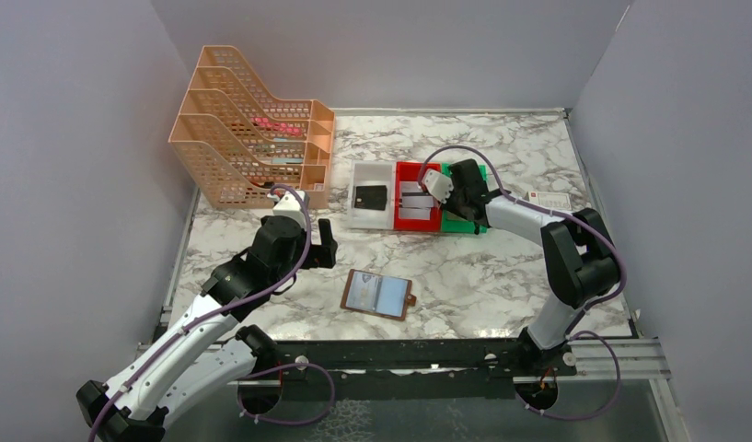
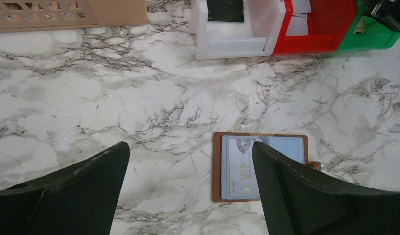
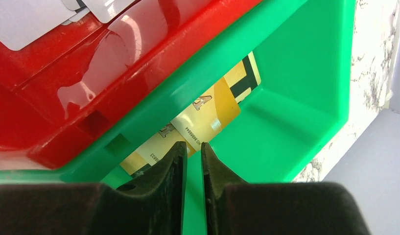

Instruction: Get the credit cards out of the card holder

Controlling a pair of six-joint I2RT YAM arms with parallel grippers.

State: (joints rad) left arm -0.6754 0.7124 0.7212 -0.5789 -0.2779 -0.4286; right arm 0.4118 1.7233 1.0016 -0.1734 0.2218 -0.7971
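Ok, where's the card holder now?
Top view: the card holder lies open on the table, front centre, nearer the robot than the white bin.

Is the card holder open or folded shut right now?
Open: the card holder lies spread flat, blue sleeves facing up, and a pale card sits in one sleeve.

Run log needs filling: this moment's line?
left end effector open near card holder | right end effector parted, gold cards in green bin
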